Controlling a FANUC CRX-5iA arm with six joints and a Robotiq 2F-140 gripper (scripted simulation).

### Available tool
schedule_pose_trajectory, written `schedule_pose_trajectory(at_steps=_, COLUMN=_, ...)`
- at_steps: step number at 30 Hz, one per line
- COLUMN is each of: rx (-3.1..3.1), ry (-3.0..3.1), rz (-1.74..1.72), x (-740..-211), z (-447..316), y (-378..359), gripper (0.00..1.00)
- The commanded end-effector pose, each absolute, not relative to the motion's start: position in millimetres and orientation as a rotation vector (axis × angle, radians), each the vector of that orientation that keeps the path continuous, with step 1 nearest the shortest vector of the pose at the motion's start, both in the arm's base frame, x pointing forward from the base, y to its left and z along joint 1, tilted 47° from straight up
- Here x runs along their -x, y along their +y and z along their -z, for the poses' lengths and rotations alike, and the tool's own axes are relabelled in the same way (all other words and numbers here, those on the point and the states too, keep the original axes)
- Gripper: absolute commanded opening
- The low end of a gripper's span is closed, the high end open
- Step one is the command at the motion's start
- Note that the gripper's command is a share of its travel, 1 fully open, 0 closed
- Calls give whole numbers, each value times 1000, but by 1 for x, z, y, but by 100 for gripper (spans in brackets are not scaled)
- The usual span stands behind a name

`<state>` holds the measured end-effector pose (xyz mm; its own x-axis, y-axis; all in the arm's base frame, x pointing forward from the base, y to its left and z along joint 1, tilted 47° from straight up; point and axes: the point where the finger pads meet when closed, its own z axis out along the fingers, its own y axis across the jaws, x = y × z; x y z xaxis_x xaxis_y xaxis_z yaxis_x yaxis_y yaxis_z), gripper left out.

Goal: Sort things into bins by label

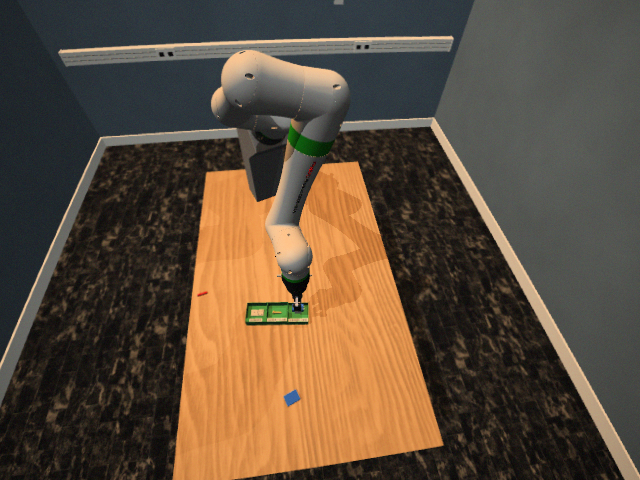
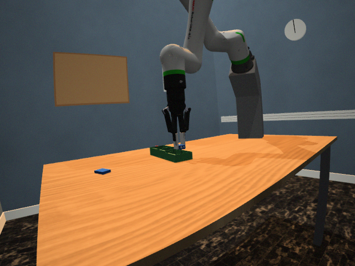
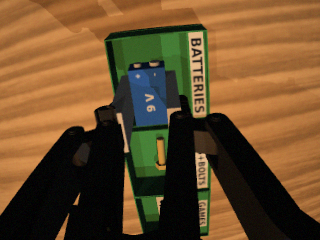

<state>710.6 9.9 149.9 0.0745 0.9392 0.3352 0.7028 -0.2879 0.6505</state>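
Wrist view shows the tool [image 1: 297, 304] [image 2: 179, 143] [image 3: 150, 88] grasping a blue 9 V battery [image 1: 302, 307] [image 2: 181, 147] [image 3: 148, 95]

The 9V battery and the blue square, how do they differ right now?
The 9V battery is gripped in the claw; the blue square lies on the table. The battery is a block with terminals and lettering; the square is flat and plain. Both are blue.

Stretches the arm [image 1: 297, 193] [image 2: 198, 31] out from one short edge of the table [image 1: 361, 372] [image 2: 137, 206] [image 3: 270, 75], folded high, wrist [image 1: 292, 250] [image 2: 173, 60] between both long edges, pointing the nearly closed jaws downward in a grip.
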Motion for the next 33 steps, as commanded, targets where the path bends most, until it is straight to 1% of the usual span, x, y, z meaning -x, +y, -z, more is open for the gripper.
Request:
schedule_pose_trajectory(at_steps=1, rx=-2038, ry=1638, rz=-1043, x=-716, z=-145, y=11, gripper=22)
schedule_pose_trajectory(at_steps=14, rx=-2038, ry=1638, rz=-1043, x=-732, z=-130, y=15, gripper=22)
schedule_pose_trajectory(at_steps=28, rx=-2038, ry=1638, rz=-1043, x=-732, z=-130, y=15, gripper=22)
schedule_pose_trajectory(at_steps=29, rx=-2038, ry=1638, rz=-1043, x=-732, z=-130, y=15, gripper=28)
schedule_pose_trajectory(at_steps=33, rx=-2038, ry=1638, rz=-1043, x=-732, z=-130, y=15, gripper=28)
